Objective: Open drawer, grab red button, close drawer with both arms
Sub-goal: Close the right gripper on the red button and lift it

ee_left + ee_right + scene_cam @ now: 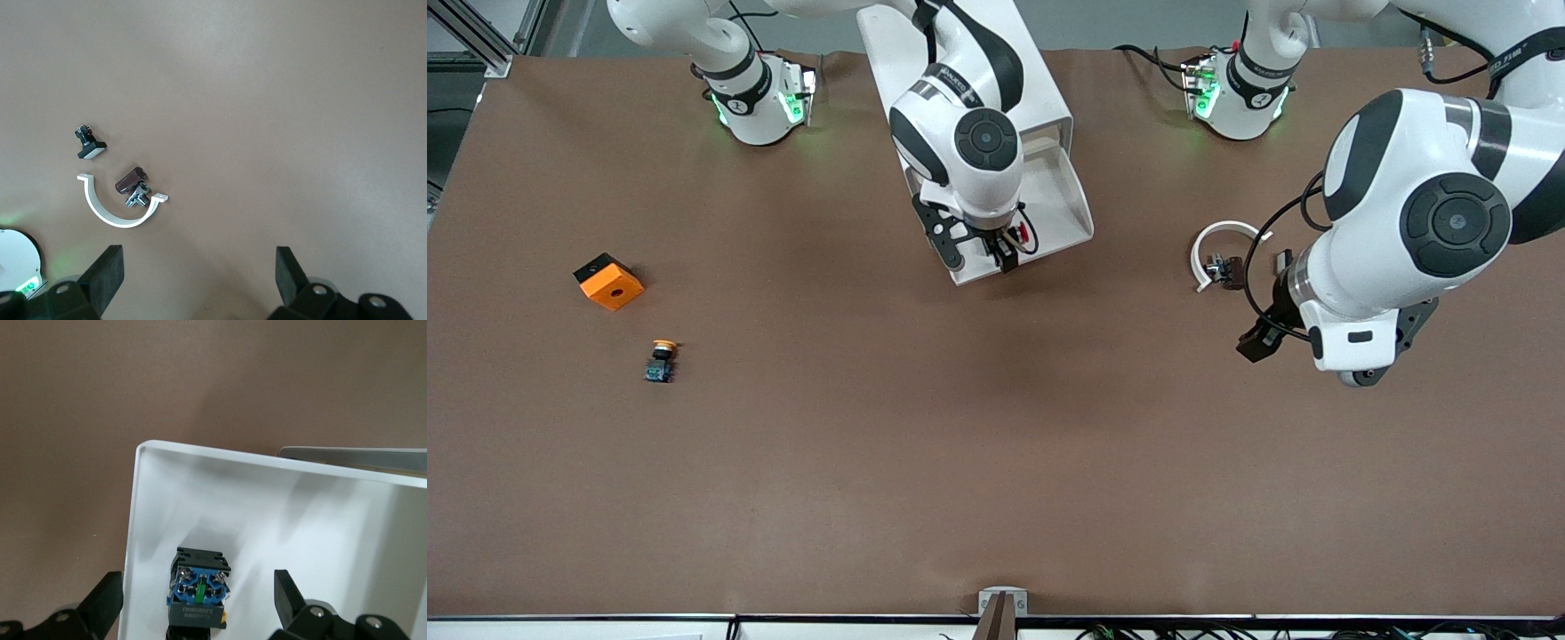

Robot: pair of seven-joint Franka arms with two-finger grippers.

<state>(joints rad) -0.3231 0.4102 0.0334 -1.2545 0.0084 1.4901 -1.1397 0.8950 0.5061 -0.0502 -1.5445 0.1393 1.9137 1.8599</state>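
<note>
1. The drawer (1063,209) stands pulled out of the cabinet (996,62).
2. The right gripper (980,251) hangs over the drawer's front lip, beside a red bit (1030,234).
3. The left gripper (1316,342) hovers near a white ring (1218,242).
4. An orange cube (609,282) and a yellow button (662,360) lie toward the right arm's end.

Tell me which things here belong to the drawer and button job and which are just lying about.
Job: drawer, button inside it, right claw over it, left claw waiting by the white half ring.
Lying about: orange cube, yellow-capped button, white half ring, small clips.

The button's (198,593) red cap is cut off by the right wrist view's edge.
</note>
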